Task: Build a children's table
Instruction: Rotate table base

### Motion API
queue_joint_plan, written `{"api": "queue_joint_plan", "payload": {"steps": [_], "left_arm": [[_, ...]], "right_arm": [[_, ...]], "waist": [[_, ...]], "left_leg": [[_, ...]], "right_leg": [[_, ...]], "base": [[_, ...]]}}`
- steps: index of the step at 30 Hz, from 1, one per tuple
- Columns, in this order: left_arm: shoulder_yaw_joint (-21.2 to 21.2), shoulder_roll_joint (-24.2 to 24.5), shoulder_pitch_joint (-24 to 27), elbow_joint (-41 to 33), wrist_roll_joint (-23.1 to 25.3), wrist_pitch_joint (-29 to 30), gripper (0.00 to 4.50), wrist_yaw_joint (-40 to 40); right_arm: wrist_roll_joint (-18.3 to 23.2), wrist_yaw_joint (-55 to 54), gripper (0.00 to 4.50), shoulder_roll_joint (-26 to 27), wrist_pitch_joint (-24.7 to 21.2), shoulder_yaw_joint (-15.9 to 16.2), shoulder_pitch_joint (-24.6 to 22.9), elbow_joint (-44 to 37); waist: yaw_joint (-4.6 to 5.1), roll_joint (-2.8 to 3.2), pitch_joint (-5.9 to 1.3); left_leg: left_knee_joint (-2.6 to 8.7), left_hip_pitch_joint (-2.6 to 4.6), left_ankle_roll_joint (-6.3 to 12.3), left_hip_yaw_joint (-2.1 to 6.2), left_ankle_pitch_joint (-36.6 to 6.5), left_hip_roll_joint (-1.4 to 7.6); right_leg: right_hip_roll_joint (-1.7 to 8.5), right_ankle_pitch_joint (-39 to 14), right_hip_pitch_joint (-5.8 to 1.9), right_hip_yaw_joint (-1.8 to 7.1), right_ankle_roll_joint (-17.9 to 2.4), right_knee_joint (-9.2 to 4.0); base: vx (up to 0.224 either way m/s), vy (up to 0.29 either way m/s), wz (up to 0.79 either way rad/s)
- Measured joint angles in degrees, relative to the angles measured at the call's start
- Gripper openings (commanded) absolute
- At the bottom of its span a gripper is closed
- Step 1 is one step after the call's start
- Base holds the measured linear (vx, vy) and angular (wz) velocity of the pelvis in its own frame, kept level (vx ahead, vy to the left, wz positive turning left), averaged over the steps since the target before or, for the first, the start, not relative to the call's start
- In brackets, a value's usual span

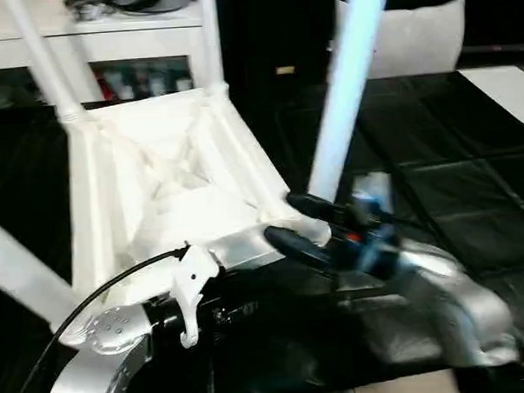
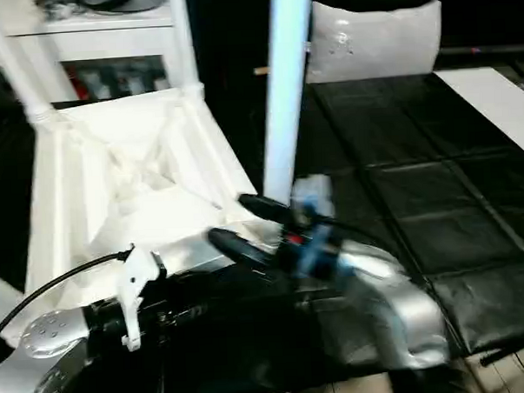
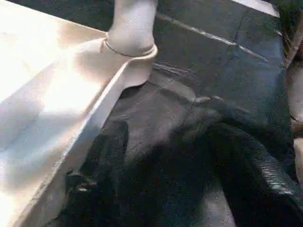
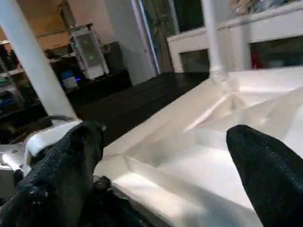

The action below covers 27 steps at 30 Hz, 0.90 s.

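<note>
Upside-down white tabletop [image 1: 157,179] just ahead of right gripper [image 4: 165,142], jaws spread wide, empty. Left gripper [image 3: 165,156] parted, holding nothing, beside a socketed leg [image 3: 131,23]. Probably light, stiff, slippery plastic; best grasped by rim or ribs.

Upright legs [image 1: 349,88] around tabletop [image 1: 170,179]

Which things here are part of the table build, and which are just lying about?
Part of the job:
- tabletop, upside down
- legs standing in its corner sockets: near left, near right, far left, far right

Just lying about:
- grey cushion
- white shelf unit behind
- black floor mats
</note>
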<state>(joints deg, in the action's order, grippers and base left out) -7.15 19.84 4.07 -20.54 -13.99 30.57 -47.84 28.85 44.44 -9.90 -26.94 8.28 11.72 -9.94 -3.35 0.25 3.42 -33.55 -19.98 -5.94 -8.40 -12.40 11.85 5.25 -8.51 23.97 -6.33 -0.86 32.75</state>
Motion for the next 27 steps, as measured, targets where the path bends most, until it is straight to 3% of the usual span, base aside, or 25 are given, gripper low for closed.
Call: {"api": "queue_joint_plan", "payload": {"steps": [6,13,19,23,25,27], "left_arm": [[-0.2,-0.6,1.1,-2.2,-3.8,0.8,3.72,-0.1],[-0.5,3.1,7.5,-3.4,-6.6,1.2,4.41,-3.8],[-0.8,7.8,10.9,-0.6,-8.4,-3.3,4.41,-11.4],[0.4,10.4,13.9,4.3,-8.1,-6.8,4.41,-13.3],[2.2,10.4,13.8,5.7,-8.3,-7.9,4.41,-13.7],[3.0,11.0,13.8,6.9,-8.8,-8.1,4.41,-15.4]], "right_arm": [[-6.4,-10.3,4.50,2.3,3.9,-2.2,3.6,6.8],[-9.2,-18.9,4.50,0.2,8.5,-9.5,7.5,13.9],[-9.9,-20.3,4.50,0.3,11.2,-9.6,10.1,18.9],[-11.4,-21.1,4.50,-0.7,12.8,-10.5,11.1,20.7],[-11.7,-21.5,4.50,-1.5,13.8,-11.4,11.2,20.9],[-11.7,-21.4,4.50,-1.8,14.0,-12.1,11.3,20.9]], "waist": [[0.06,-0.10,0.03],[-0.03,-0.33,0.04],[0.11,-0.51,0.12],[-0.22,-1.20,0.55],[-0.22,-1.28,0.60],[0.44,-0.95,0.79]], "left_leg": [[-0.08,0.08,-0.10,-0.10,0.1,-0.04],[-0.10,0.10,-0.18,-0.28,0.1,-0.02],[-0.09,0.11,-0.17,-0.28,0.1,-0.02],[-0.11,0.03,-0.17,-0.29,0.1,-0.02],[-0.07,0.07,-0.16,-0.28,0.1,0.00],[0.01,0.17,-0.15,0.09,0.1,0.09]], "right_leg": [[-0.01,0.0,0.03,0.22,0.0,0.20],[-0.08,0.0,0.02,0.53,0.1,0.29],[-0.10,0.0,0.01,0.57,0.1,0.31],[-0.07,0.0,-0.01,0.60,0.1,0.18],[-0.07,0.0,-0.30,0.47,0.1,-0.25],[-0.07,0.0,-1.06,-0.49,0.1,-1.53]], "base": [[0.000,0.000,0.00],[0.000,0.000,0.00],[0.000,0.000,0.00],[-0.014,-0.003,0.03],[-0.059,-0.005,0.10],[-0.055,0.029,-0.02]]}}
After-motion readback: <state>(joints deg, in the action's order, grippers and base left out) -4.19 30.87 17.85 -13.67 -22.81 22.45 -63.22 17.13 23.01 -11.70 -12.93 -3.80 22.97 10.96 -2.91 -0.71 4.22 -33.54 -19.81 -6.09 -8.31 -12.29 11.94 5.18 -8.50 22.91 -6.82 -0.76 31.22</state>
